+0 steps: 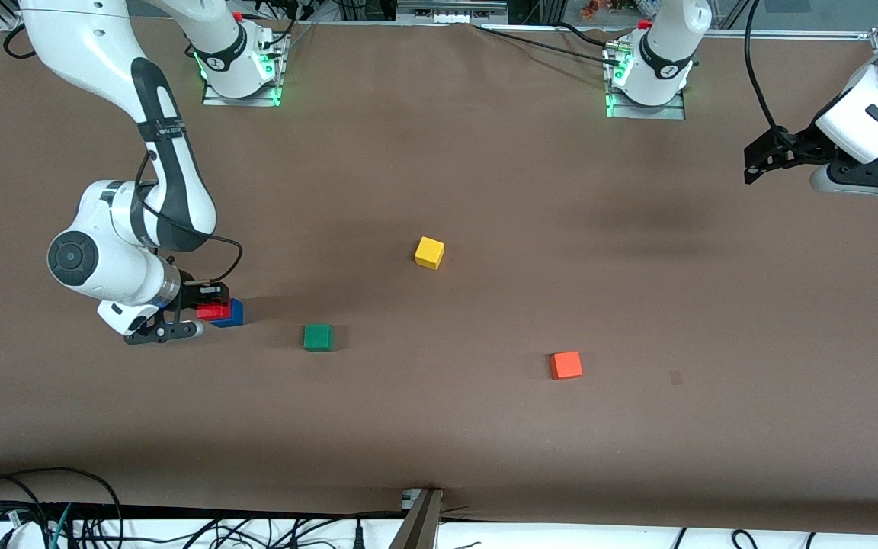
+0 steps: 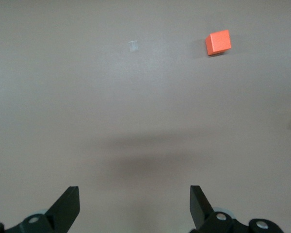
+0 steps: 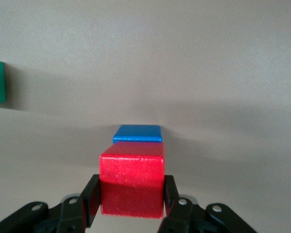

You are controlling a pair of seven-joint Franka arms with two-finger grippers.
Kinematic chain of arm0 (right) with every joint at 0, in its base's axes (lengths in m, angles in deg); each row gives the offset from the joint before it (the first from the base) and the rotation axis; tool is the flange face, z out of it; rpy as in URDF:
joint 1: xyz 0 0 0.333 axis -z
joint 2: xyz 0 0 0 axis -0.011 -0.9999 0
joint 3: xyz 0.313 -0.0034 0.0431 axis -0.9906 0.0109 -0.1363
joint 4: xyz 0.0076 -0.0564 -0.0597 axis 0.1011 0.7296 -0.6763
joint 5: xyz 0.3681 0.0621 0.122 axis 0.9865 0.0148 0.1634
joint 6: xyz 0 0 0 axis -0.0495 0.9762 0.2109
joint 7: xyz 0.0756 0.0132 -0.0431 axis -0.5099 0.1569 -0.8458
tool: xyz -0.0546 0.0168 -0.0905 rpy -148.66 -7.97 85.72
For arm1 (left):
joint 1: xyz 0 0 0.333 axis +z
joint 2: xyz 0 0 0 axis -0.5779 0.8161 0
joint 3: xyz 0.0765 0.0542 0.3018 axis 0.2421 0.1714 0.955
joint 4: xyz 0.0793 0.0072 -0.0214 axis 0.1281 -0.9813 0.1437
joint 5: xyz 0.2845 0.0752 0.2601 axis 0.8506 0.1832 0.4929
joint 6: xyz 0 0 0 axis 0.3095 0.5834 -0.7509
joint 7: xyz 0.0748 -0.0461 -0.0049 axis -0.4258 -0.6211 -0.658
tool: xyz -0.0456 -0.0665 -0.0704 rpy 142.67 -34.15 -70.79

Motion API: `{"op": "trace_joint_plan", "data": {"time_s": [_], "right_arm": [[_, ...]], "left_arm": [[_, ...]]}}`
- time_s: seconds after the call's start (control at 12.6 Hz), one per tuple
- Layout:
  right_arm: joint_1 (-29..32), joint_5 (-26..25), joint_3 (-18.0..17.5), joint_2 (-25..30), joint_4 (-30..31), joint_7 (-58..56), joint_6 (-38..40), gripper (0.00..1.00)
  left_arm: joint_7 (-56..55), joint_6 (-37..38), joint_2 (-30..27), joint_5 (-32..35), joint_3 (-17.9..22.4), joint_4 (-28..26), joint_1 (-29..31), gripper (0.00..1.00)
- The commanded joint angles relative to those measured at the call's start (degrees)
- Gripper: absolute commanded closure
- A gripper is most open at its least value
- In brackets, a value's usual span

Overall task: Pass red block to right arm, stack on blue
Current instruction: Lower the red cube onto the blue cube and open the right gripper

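My right gripper is shut on the red block, low over the table toward the right arm's end. In the right wrist view its fingers press both sides of the red block. The blue cube sits on the table just past it, with its top showing. From the front, the red block overlaps one edge of the blue cube; I cannot tell whether they touch. My left gripper hangs open and empty, high over the left arm's end; nothing lies between the fingers.
A green cube lies close beside the blue one, toward the table's middle. A yellow cube sits mid-table and an orange cube nearer the camera. Cables run along the table's front edge.
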Motion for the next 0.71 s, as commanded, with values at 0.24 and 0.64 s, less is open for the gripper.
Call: {"op": "trace_joint_plan", "data": {"time_s": [0.24, 0.64], "right_arm": [[0.5, 0.5, -0.2, 1.5, -2.1, -0.6, 1.0, 0.0], [1.0, 0.3, -0.1, 1.4, -8.5, -0.9, 8.6, 0.0]], "left_arm": [[-0.7, 0.9, 0.4, -0.8, 0.4, 1.0, -0.2, 0.0], [-0.7, 0.9, 0.6, -0.8, 0.4, 1.0, 0.0, 0.0]]}}
